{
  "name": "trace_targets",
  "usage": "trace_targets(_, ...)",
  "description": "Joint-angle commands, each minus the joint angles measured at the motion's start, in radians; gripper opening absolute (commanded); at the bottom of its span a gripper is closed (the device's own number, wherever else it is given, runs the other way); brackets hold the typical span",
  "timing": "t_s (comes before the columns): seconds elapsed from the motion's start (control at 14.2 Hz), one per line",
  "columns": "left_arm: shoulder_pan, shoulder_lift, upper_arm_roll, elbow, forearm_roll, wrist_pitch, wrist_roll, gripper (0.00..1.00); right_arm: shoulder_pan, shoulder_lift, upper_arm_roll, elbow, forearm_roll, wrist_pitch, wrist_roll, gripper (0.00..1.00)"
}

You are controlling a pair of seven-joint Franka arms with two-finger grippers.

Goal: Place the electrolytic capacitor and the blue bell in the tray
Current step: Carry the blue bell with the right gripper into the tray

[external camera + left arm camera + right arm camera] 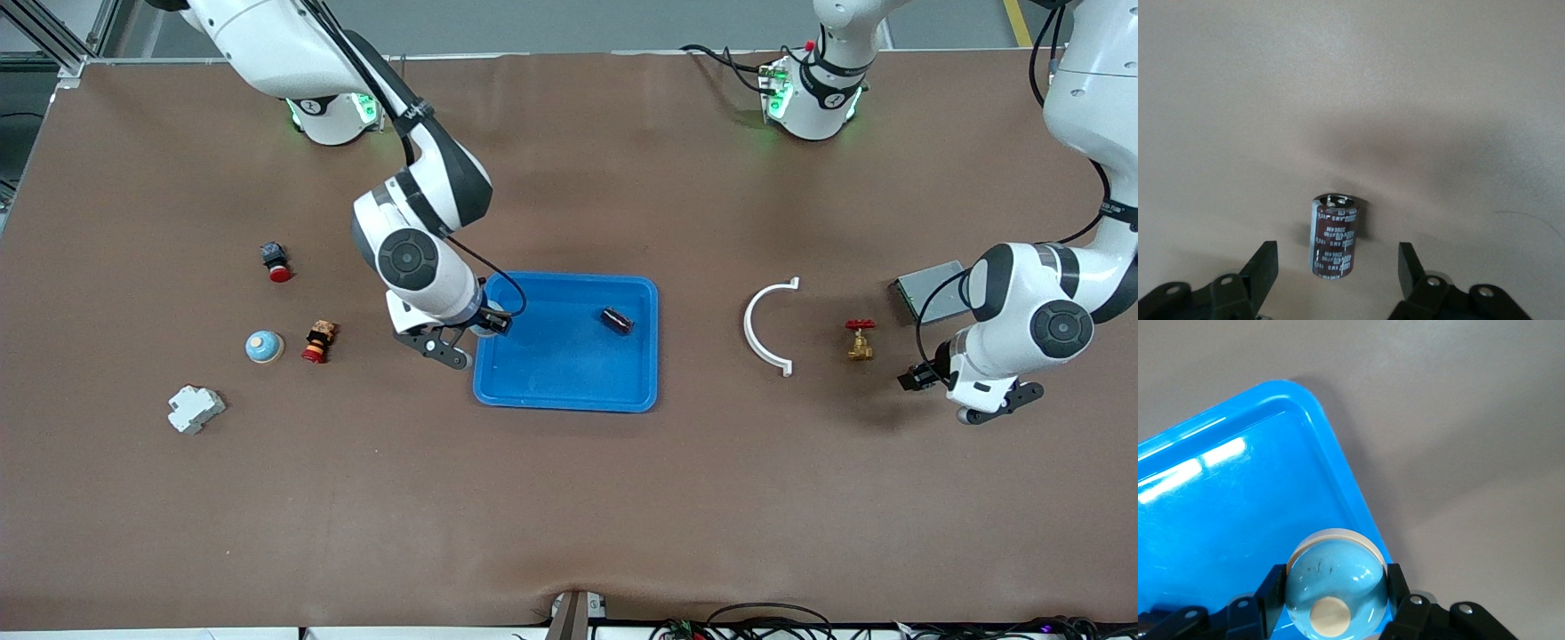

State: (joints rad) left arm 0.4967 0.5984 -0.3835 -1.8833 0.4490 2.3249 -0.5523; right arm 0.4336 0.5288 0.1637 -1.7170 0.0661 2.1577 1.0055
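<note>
The right tool (pixel 1335 581), gripping the blue bell (pixel 1331 563), is hovering over the tray's (pixel 1218 520) edge, while the open left tool (pixel 1337 255) is straddling the capacitor lying on its side on the tabletop (pixel 1338 80).

Brown table (pixel 569 516), stuff spread out. Blue tray (pixel 565 397) sits mid-table. Toward the right arm's end: a red-capped button (pixel 276 262), a blue bell (pixel 264 347), a red-yellow button (pixel 318 341) and a white block (pixel 195 409). Toward the left arm's end: a white curved clip (pixel 763 327), brass valve (pixel 860 340), grey box (pixel 925 292) and a capacitor (pixel 1334 235) lying on its side.
</note>
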Motion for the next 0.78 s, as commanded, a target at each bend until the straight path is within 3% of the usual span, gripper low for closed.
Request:
trace_targets(0.0, 0.01, 0.009, -0.006, -0.005, 0.055, 0.019, 0.008, 0.55, 0.019, 0.045, -0.006, 0.03, 0.011, 0.017, 0.018, 0.16)
trace_targets(0.28, 0.02, 0.015, -0.006, -0.003, 0.07, 0.019, 0.006, 0.52, 0.046, 0.083, -0.006, 0.03, 0.011, 0.057, 0.018, 0.16)
trace_targets(0.49, 0.02, 0.018, -0.006, -0.003, 0.07, 0.022, 0.003, 0.29, 0.063, 0.108, -0.006, 0.031, 0.011, 0.094, 0.019, 0.16)
trace_targets(0.56, 0.02, 0.018, -0.006, -0.003, 0.07, 0.022, 0.005, 0.09, 0.071, 0.112, -0.006, 0.03, 0.011, 0.103, 0.019, 0.17)
trace_targets(0.63, 0.02, 0.017, -0.008, -0.003, 0.07, 0.022, 0.005, 0.0, 0.074, 0.118, -0.006, 0.03, 0.011, 0.103, 0.018, 0.17)
trace_targets(0.71, 0.019, 0.014, -0.008, -0.003, 0.07, 0.021, 0.0, 0.0, 0.077, 0.12, -0.006, 0.031, 0.009, 0.105, 0.018, 0.17)
